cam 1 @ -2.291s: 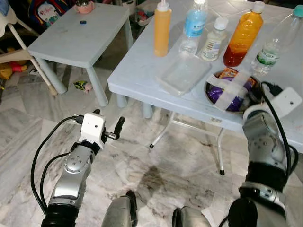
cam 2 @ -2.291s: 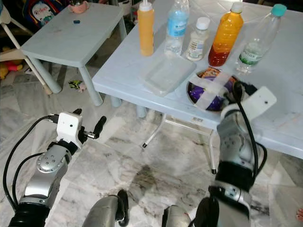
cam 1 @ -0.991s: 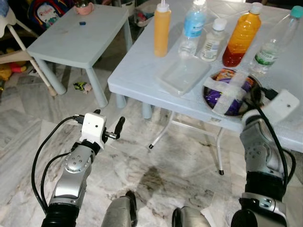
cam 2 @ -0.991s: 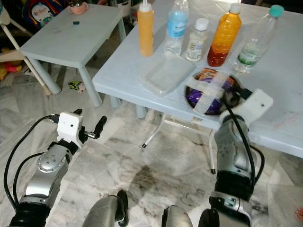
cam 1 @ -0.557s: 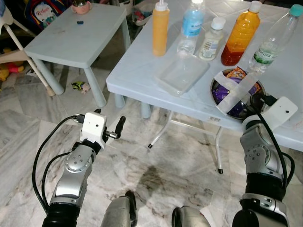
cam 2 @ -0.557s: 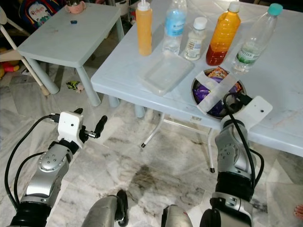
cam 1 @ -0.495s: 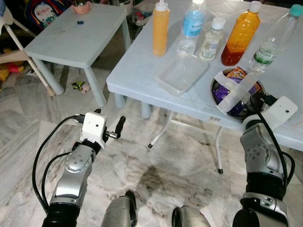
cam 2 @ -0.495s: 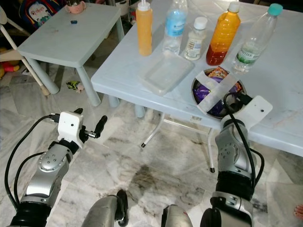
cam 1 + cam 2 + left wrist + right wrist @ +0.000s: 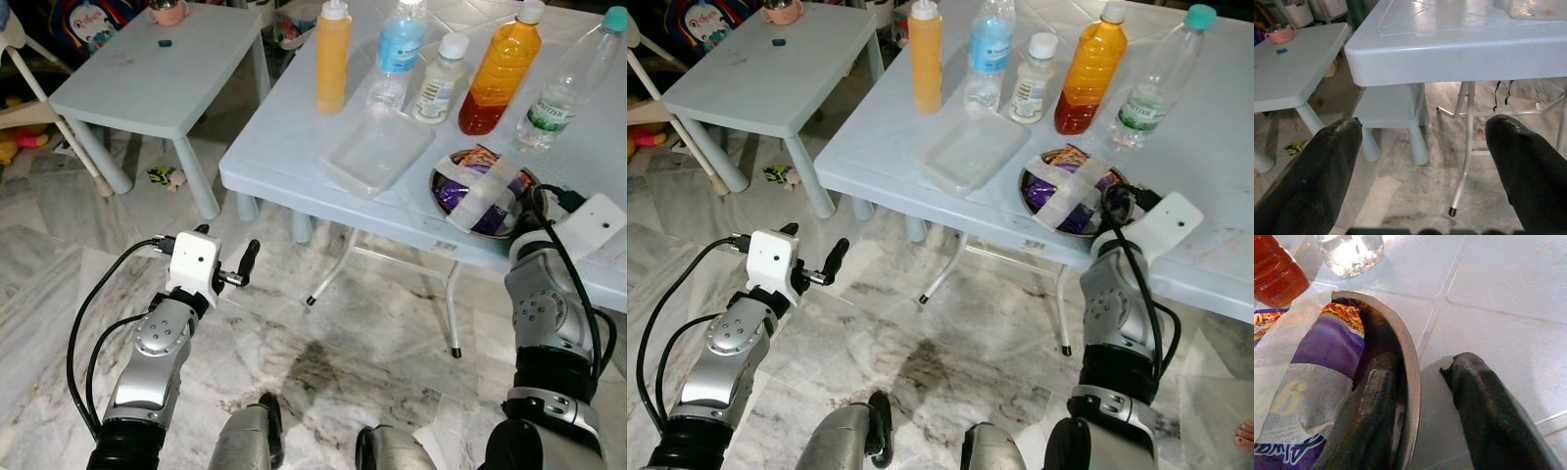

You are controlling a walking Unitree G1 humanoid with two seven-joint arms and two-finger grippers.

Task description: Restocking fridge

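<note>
On the white table (image 9: 284,137) stands a metal bowl (image 9: 433,186) of purple snack packets (image 9: 1327,347), sealed with crossed tape (image 9: 485,184). My right gripper (image 9: 1422,364) is open astride the bowl's rim (image 9: 1411,382). One finger lies inside against the wall, and the other is outside, a narrow gap off the rim. Behind the bowl stand a yellow squeeze bottle (image 9: 334,64), a blue-labelled bottle (image 9: 397,54), a small white-capped bottle (image 9: 438,78), an orange juice bottle (image 9: 497,73) and a clear water bottle (image 9: 558,88). My left gripper (image 9: 1422,142) is open and holds nothing, low in front of the table's edge.
A clear lidded container (image 9: 377,149) lies left of the bowl near the table's front edge. A smaller low table (image 9: 147,78) stands to the left with a pink cup (image 9: 168,12) on it. The marble floor (image 9: 323,343) and the table's thin metal legs (image 9: 454,313) lie below.
My right wrist has shifted slightly to the right at the bowl's rim, and the bowl's tape now shows as a cross at a different angle. The left arm has not moved.
</note>
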